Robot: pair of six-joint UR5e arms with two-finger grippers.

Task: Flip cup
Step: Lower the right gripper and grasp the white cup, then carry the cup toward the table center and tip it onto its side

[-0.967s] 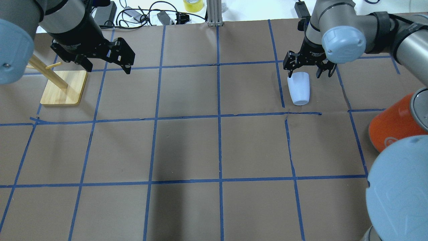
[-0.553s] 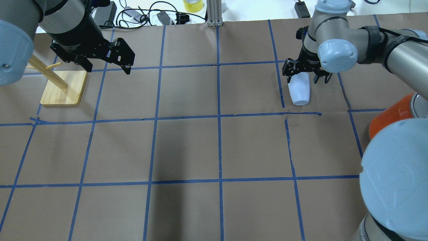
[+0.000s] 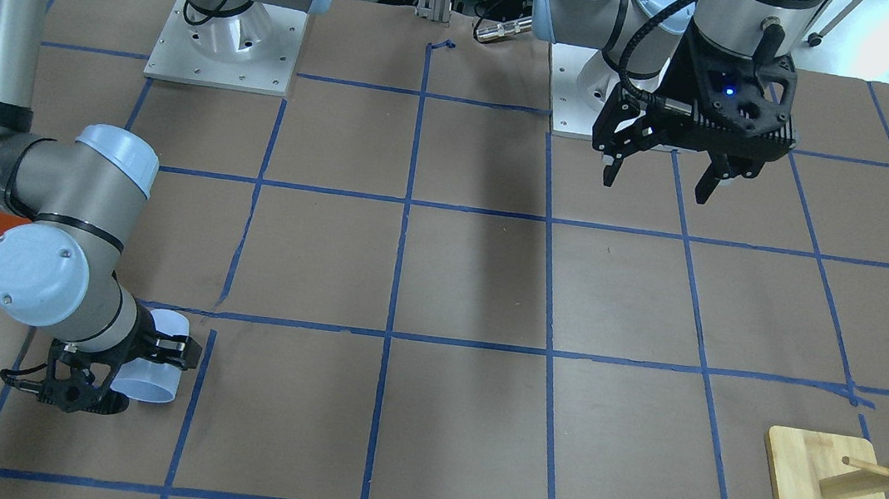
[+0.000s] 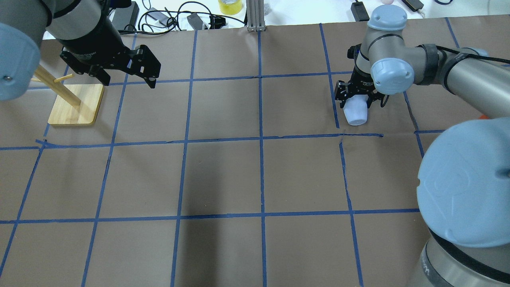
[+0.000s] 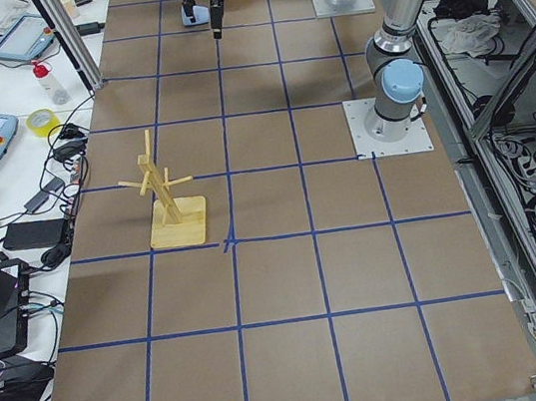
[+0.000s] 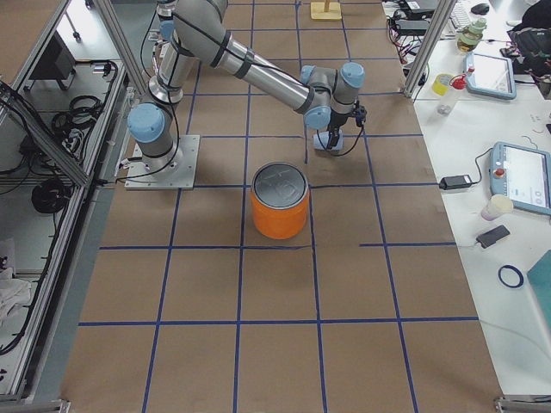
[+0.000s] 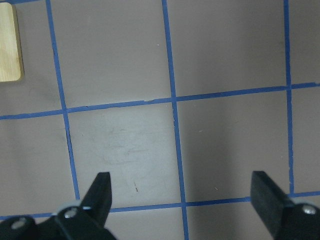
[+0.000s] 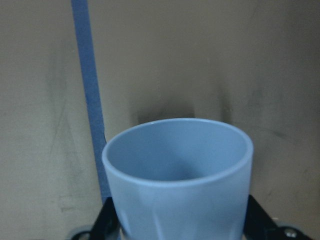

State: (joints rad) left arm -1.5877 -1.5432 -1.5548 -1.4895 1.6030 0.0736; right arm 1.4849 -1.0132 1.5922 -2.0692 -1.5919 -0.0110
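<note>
I had the right hand (image 4: pixel 356 104) closing on the plastic cup (image 8: pixel 177 175) across its tapered body, rim pointing away from it; light and slick, I judged (squeeze gently, mid-wall).

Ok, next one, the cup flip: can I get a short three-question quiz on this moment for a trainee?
1. Multiple choice: which pincer has its fingers on either side of the cup? A) left B) right C) neither
2. True or false: the left pincer is open and holds nothing.
3. Short answer: what wooden thing stands on the robot's left part of the table?

Key
1. B: the right pincer sits with a finger at each side of the cup.
2. True: its fingers are spread wide over bare table.
3. The wooden peg rack.
</note>
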